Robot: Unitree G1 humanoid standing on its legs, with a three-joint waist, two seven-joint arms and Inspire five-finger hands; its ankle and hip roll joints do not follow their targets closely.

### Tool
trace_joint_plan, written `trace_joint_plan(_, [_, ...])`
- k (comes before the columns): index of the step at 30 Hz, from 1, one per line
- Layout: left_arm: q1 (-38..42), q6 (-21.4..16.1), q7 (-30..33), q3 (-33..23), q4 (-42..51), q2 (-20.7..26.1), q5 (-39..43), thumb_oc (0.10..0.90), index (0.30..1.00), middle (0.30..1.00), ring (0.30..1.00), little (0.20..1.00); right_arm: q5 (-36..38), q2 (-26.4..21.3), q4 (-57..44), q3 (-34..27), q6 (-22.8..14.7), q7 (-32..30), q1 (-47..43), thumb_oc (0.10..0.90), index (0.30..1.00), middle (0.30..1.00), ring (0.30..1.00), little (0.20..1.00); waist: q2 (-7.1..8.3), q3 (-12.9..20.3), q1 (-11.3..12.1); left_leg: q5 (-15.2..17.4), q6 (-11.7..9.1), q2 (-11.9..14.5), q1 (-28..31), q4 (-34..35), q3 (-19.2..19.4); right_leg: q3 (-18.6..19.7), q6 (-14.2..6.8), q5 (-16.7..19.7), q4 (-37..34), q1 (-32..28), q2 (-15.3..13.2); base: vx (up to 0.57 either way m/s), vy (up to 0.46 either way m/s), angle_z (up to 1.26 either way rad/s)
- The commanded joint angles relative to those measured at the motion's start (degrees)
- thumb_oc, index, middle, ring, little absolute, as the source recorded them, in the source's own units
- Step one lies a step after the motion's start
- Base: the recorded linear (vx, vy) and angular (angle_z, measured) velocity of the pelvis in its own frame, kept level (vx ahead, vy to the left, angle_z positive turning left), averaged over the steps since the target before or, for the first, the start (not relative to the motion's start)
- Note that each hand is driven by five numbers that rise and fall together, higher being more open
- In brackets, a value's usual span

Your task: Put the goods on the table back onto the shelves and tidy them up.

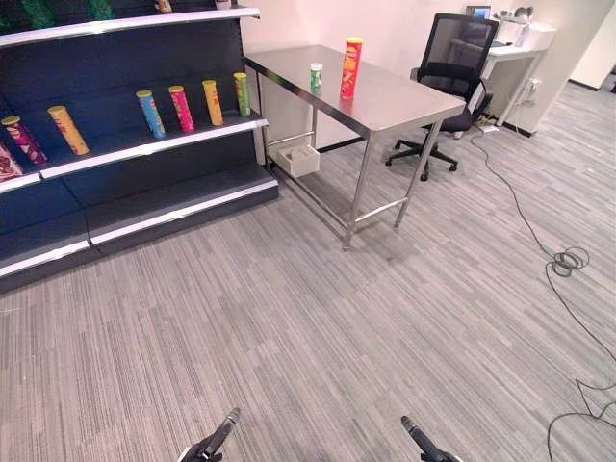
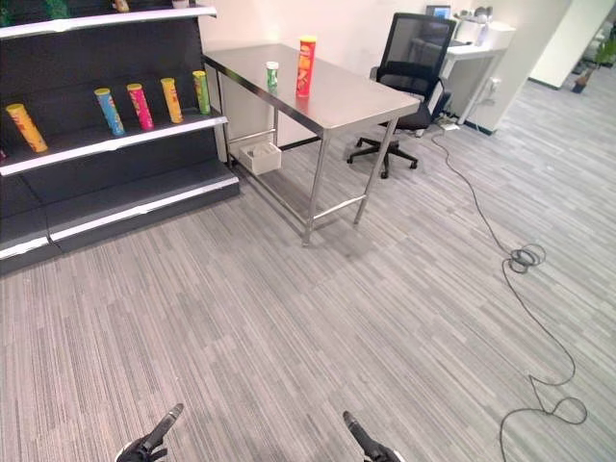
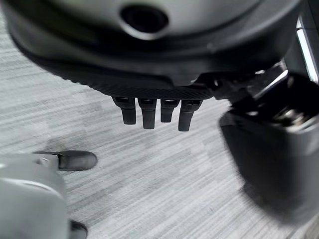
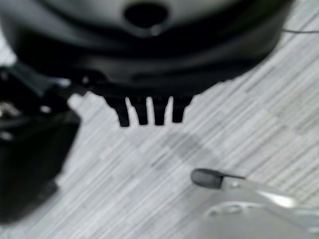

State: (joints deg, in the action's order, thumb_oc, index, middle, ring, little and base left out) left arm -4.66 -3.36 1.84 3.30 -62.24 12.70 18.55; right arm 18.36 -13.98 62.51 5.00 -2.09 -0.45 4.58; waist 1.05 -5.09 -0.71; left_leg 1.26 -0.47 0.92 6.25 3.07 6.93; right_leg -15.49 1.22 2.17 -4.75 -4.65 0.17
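A tall red can (image 2: 306,65) and a small green-and-white can (image 2: 272,76) stand on the metal table (image 2: 356,101). Left of the table, several cans stand on the dark shelf (image 2: 106,142).

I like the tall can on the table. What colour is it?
The tall can is red with a yellow lid, clearest in the left eye view.

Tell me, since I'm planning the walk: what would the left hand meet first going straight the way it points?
Probably nothing: the left hand hangs empty, fingers pointing over bare carpet.
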Motion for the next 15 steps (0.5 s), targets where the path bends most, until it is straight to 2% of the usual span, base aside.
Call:
trace_joint_plan(1, [3.11, -3.17, -0.05, -0.86, 0.44, 1.63, 0.38, 0.8, 0.9, 0.9, 0.9, 0.9, 0.27, -2.44, 0.4, -1.02, -2.06, -0.98, -2.88, 0.8, 0.9, 0.9, 0.9, 0.9, 0.45, -0.8, 0.51, -2.72, -3.59, 2.1, 0.15, 1.93, 3.6, 0.91, -8.05, -1.69, -0.25, -2.45, -4.95, 0.0, 0.0, 0.0])
trace_joint_plan(15, [3.34, -2.67, -0.91, 1.18, -0.57, 1.83, -3.15, 0.8, 0.9, 0.9, 0.9, 0.9, -1.33, -3.32, 0.79, -0.31, -1.71, -0.56, -2.95, 0.8, 0.9, 0.9, 0.9, 0.9, -0.27, -1.09, 0.13, -3.0, -3.7, 2.19, -0.09, 1.93, 3.21, 1.02, -7.8, -1.94, -0.25, -2.27, -4.65, 0.0, 0.0, 0.0])
